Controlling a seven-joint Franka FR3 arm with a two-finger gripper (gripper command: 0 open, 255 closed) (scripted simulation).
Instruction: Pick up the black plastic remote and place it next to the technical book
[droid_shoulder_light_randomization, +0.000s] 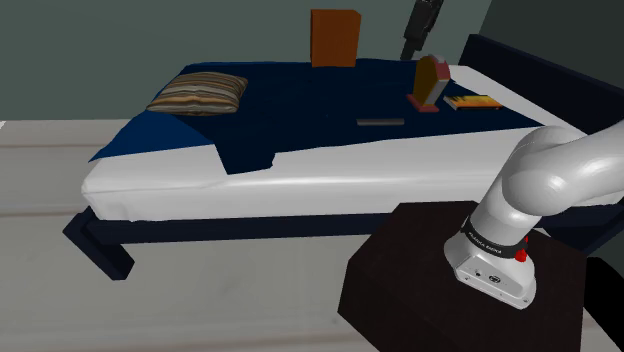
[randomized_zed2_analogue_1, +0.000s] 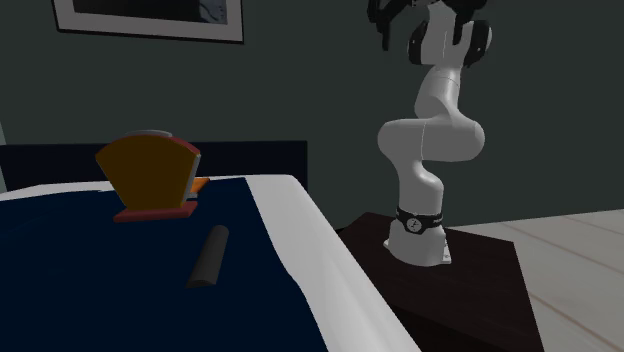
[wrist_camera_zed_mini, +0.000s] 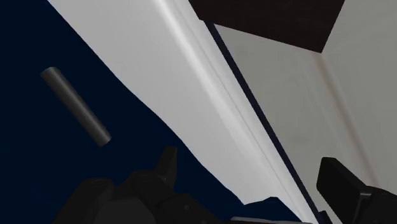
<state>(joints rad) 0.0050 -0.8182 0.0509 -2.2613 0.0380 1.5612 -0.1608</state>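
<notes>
Gripper (wrist_camera_zed_mini: 253, 173): fingers apart, empty, well above remote (droid_shoulder_light_randomization: 381, 122). Remote dk grey, flat on navy blanket (droid_shoulder_light_randomization: 300, 110); upright orange book (droid_shoulder_light_randomization: 428, 82) near it, apart.

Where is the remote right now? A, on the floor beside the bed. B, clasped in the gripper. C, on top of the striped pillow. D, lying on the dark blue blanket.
D: the dark grey remote lies flat on the dark blue blanket, while the gripper is open and raised clear of it.

White bed (droid_shoulder_light_randomization: 330, 185) w/ navy blanket (droid_shoulder_light_randomization: 300, 110); on top: striped pillow (droid_shoulder_light_randomization: 198, 93), dark grey remote (droid_shoulder_light_randomization: 381, 122), upright orange book (droid_shoulder_light_randomization: 428, 82), flat yellow book (droid_shoulder_light_randomization: 473, 102) just beside.
</notes>
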